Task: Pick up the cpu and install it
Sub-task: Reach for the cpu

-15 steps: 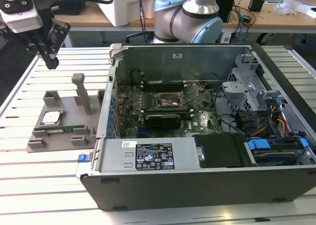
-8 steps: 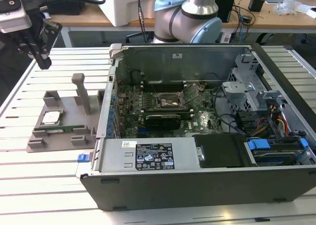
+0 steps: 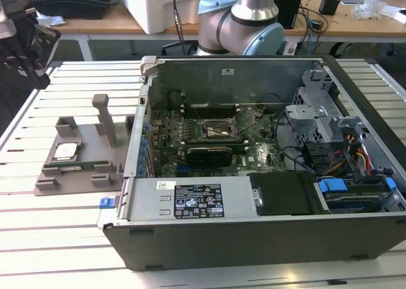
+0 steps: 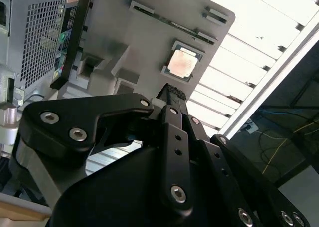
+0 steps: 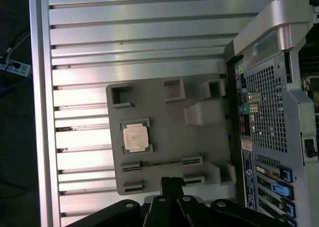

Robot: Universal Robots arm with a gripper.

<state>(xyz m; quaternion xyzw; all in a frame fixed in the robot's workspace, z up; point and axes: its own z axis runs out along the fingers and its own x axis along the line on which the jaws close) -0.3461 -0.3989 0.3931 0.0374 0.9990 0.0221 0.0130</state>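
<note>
No print is legible. A small white sticker (image 3: 166, 185) and a larger black label (image 3: 199, 199) with white symbols sit on the grey metal box (image 3: 143, 206) inside the computer case (image 3: 254, 241). The cpu (image 5: 135, 137) shows no readable marking on its pale top.

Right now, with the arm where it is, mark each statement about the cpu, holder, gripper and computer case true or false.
1. The cpu lies in the grey holder. True.
2. The gripper is carrying the cpu. False: the cpu lies in the holder, apart from the gripper.
3. The computer case is open, its motherboard exposed. True.
4. The holder sits inside the case. False: it rests on the slatted table, beside the case on the exterior view's left.
</note>
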